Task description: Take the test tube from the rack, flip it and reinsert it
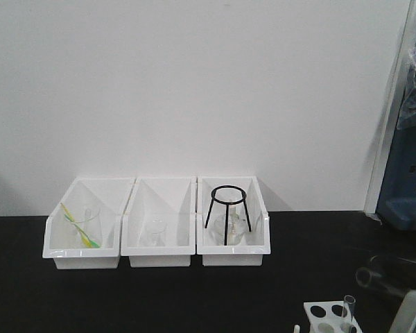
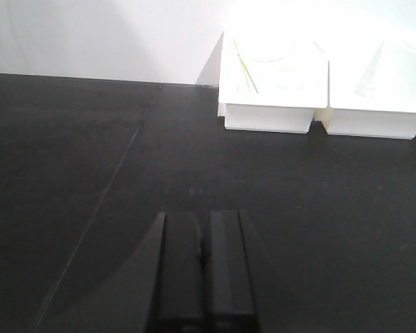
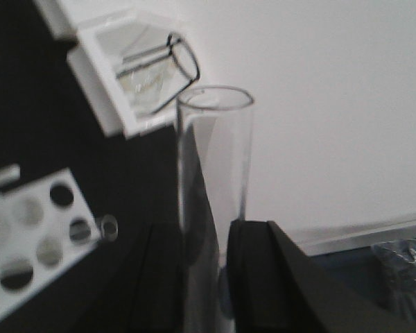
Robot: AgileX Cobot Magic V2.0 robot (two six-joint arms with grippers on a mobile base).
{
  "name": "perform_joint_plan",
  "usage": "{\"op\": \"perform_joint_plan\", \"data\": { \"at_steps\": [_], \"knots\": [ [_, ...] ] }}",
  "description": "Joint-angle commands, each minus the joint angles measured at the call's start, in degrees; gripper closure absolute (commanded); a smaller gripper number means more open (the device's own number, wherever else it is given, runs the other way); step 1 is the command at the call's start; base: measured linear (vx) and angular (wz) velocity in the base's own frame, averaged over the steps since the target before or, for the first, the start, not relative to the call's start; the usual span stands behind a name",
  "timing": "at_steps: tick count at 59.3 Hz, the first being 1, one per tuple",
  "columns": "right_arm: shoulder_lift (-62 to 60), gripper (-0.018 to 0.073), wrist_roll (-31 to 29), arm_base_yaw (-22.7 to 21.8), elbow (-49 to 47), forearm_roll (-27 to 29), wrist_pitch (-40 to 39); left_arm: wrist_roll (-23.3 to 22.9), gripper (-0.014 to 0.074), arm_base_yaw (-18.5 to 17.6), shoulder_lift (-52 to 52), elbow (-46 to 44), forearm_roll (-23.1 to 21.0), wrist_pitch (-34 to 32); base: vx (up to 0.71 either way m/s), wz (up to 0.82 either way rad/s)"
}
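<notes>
The right gripper (image 3: pixel 206 239) has its two dark fingers closed against opposite sides of the test tube (image 3: pixel 215 173), gripping the lower part of the glass so that the open rim stands clear beyond them. The hold is low and square across the tube, which I judge keeps the thin, slippery glass from swinging while it is carried. In the front view the held test tube lies nearly level, clear of the rack; the tube that stands upright at the right end of the rack (image 1: pixel 310 306) is a different one. From the right wrist the rack (image 3: pixel 47 227) lies to the left of the tube with another tube standing in one of its round holes.

The left gripper (image 2: pixel 202 277) has its fingers pressed together on nothing and hangs over bare black tabletop (image 2: pixel 90 173), well apart from the rack; it seems parked there to leave the right arm room.

With the tube nearly level, the flip is not yet done. Turning the tube will need free height above the plate, and a light grip, since the glass could slip or knock the rack.
</notes>
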Motion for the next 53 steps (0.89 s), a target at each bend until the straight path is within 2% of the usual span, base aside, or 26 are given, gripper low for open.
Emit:
{"op": "perform_joint_plan", "data": {
  "at_steps": [1,8,12,16,23,27,34,37,42,48,53],
  "knots": [
    [-0.59,0.0571,-5.17,-0.16,-2.18,-7.33,1.97,-0.03,0.0603,-0.39,-0.65,0.12,-0.26,-4.54,0.00,0.00],
    [-0.59,0.0571,-4.21,-0.16,-2.18,-8.87,3.67,-0.03,0.0603,-0.39,-0.65,0.12,-0.26,-4.54,0.00,0.00],
    [-0.59,0.0571,0.08,-0.16,-2.18,-7.12,2.90,-0.03,0.0603,-0.39,-0.65,0.12,-0.26,-4.54,0.00,0.00],
    [-0.59,0.0571,10.17,-0.16,-2.24,-2.90,1.28,-0.03,0.0603,-0.39,-0.65,0.12,-0.26,-4.54,0.00,0.00],
    [-0.59,0.0571,32.21,-0.16,-2.18,7.07,-3.01,-0.03,0.0603,-0.39,-0.65,0.12,-0.26,-4.54,0.00,0.00],
    [-0.59,0.0571,40.66,-0.16,-2.18,9.68,-6.64,-0.03,0.0603,-0.39,-0.65,0.12,-0.26,-4.54,0.00,0.00],
    [-0.59,0.0571,50.44,-0.16,-2.18,12.02,-12.37,-0.03,0.0603,-0.39,-0.65,0.12,-0.26,-4.54,0.00,0.00],
    [-0.59,0.0571,52.55,-0.16,-1.98,13.18,-14.04,-0.03,0.0603,-0.39,-0.65,0.12,-0.26,-4.54,0.00,0.00],
    [-0.59,0.0571,51.82,-0.54,-0.26,13.74,-17.97,-0.03,0.0603,-0.39,-0.65,0.12,-0.26,-4.54,0.00,0.00],
    [-0.59,0.0571,51.50,-2.63,5.62,17.66,-29.04,-0.03,0.0603,-0.39,-0.65,0.12,-0.26,-4.54,0.00,0.00],
    [-0.59,0.0571,48.90,-4.90,11.25,22.58,-40.49,-0.03,0.0603,-0.39,-0.65,0.12,-0.26,-4.54,0.00,0.00]
  ]
}}
